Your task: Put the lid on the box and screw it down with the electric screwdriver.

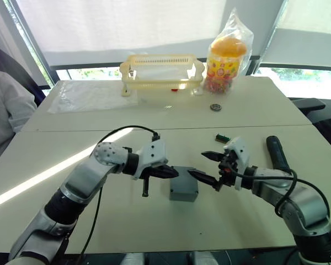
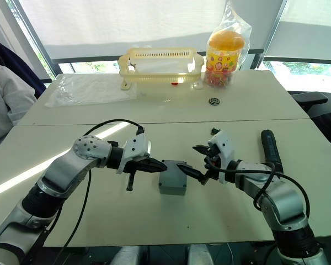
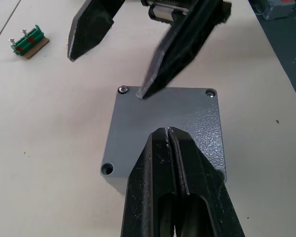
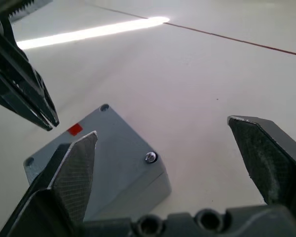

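Pale tables (image 1: 154,116) joined edge to edge; shaded windows (image 1: 127,22) behind, sunlight stripe (image 1: 44,176)

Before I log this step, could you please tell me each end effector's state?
Left end effector: shut, empty, tips over the lid.
Right end effector: open, empty, one finger at the lid's edge.

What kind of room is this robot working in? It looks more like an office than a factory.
Probably an office or meeting room used as a test bench: plain pale tables pushed together by big windows with blinds, and everyday items such as a jar of sweets and a yellow basket beyond the grey box.
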Robot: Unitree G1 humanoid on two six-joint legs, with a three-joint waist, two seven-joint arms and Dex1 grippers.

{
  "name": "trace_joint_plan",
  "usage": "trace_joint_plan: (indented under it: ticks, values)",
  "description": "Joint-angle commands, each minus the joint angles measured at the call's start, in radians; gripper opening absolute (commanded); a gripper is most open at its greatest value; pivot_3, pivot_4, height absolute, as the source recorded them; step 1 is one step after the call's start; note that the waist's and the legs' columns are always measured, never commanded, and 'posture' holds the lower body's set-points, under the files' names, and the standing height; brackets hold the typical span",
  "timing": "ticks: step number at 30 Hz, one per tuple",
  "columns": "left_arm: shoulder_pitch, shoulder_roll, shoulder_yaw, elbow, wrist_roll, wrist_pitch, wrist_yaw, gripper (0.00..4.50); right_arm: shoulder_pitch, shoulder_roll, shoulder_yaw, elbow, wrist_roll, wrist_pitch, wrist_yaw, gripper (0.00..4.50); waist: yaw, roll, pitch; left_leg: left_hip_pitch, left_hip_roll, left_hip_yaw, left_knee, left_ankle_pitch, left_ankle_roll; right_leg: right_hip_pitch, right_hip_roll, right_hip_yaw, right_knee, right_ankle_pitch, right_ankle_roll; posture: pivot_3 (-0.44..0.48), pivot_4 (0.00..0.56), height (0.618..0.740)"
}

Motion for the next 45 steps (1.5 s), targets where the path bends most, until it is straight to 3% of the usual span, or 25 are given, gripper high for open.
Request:
trace_joint_plan:
  ticks: [1,6,13,18,22,27,31,35,45]
  values:
    - [-0.014,-0.007,0.025,-0.020,-0.029,0.002,-0.001,0.00,-0.019,-0.018,-0.148,-0.046,0.172,0.095,0.008,4.47,0.001,0.000,0.000,0.000,0.000,0.000,0.000,0.000,0.000,0.000,0.000,0.000,0.000,0.000,0.000,0.000,0.150,0.740]
    - [-0.028,-0.040,0.082,-0.043,-0.117,0.057,0.010,0.00,-0.077,-0.130,-0.416,0.046,0.418,0.286,-0.025,4.47,0.002,0.000,0.000,0.000,0.000,0.000,0.000,0.000,0.000,0.000,0.000,0.000,0.000,0.000,0.000,0.000,0.150,0.740]
    - [-0.032,-0.052,0.076,-0.051,-0.116,0.029,0.033,0.00,-0.105,-0.372,-0.545,0.254,0.347,0.312,-0.035,4.47,0.001,0.001,0.000,0.000,0.000,0.001,0.000,0.000,0.000,0.000,0.000,0.000,0.000,0.000,0.000,0.000,0.150,0.740]
    - [-0.032,-0.042,0.037,-0.082,-0.091,0.008,0.031,0.00,-0.126,-0.601,-0.378,0.481,0.140,0.264,0.005,4.47,-0.002,0.001,0.000,0.000,0.000,0.002,0.000,0.000,0.000,0.000,-0.001,0.001,-0.001,-0.001,-0.001,0.000,0.150,0.740]
    - [-0.033,-0.060,0.042,-0.091,-0.113,0.014,0.039,0.00,-0.252,-0.726,-0.080,0.634,0.035,0.411,0.080,4.47,-0.006,0.001,0.000,0.000,0.000,0.003,0.000,0.000,0.000,-0.001,-0.001,0.002,-0.002,-0.002,-0.003,0.000,0.150,0.740]
    - [-0.027,-0.085,0.016,-0.078,-0.095,0.000,0.058,0.00,-0.548,-0.665,0.216,0.881,-0.101,0.465,0.244,4.47,-0.009,0.004,0.001,0.000,0.000,0.005,-0.001,0.000,0.000,-0.002,-0.001,0.003,-0.002,-0.002,-0.003,0.000,0.150,0.740]
    - [-0.010,-0.133,0.014,-0.062,-0.110,0.007,0.089,0.00,-0.689,-0.573,0.341,1.101,-0.220,0.453,0.294,4.47,-0.003,0.003,0.001,-0.001,0.000,0.004,-0.001,0.000,0.000,-0.003,0.000,0.003,-0.002,0.000,-0.001,0.000,0.150,0.740]
    - [0.020,-0.160,-0.013,-0.062,-0.086,0.006,0.122,0.00,-0.767,-0.509,0.416,1.262,-0.331,0.377,0.351,4.47,-0.001,0.004,0.001,-0.002,-0.001,0.004,-0.001,0.000,0.000,-0.002,-0.001,0.003,-0.003,0.000,0.000,0.000,0.150,0.740]
    - [0.050,-0.131,-0.024,-0.110,-0.077,0.030,0.146,0.00,-0.801,-0.458,0.527,1.403,-0.527,0.244,0.535,4.47,-0.006,0.005,0.001,-0.001,-0.001,0.004,-0.001,0.000,0.000,-0.003,-0.001,0.003,-0.002,0.000,0.000,0.000,0.150,0.740]
